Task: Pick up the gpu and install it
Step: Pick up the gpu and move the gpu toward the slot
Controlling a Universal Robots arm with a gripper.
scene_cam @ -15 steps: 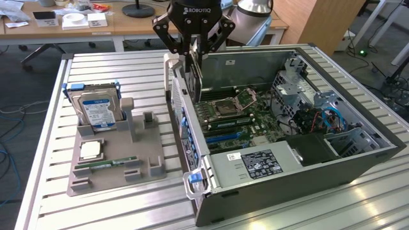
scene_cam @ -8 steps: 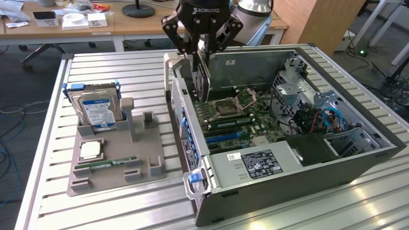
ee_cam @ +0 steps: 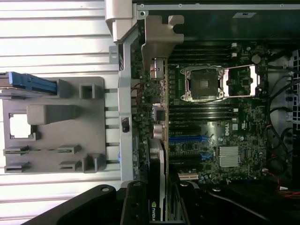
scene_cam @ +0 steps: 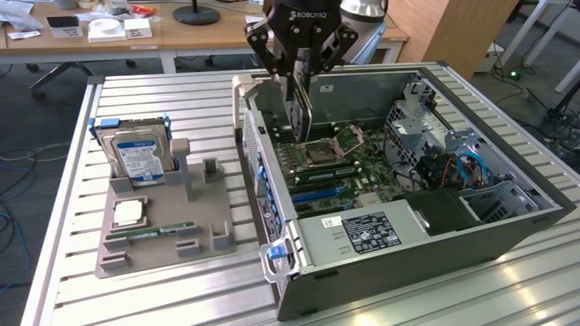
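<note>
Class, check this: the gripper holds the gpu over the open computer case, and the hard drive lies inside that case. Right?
Not quite. In the exterior view the hard drive stands in the grey holder beside the case. The gripper does hold the gpu over it.

The gripper (scene_cam: 301, 81) is matte black throughout, with white ROBOTIQ lettering (scene_cam: 305, 15) in capitals across its block-shaped body. Below that lettering, 2 fingers (scene_cam: 262, 43) are built as open, angular linkages of flat black bars with gaps between them, and they narrow toward their tips. Just beside the lettering, toward the exterior view's right, sits a rounded silvery-grey wrist collar (scene_cam: 363, 7). In the wrist view the black links look glossy, with small round pivot pins (ee_cam: 105, 189) at the joints.
</note>
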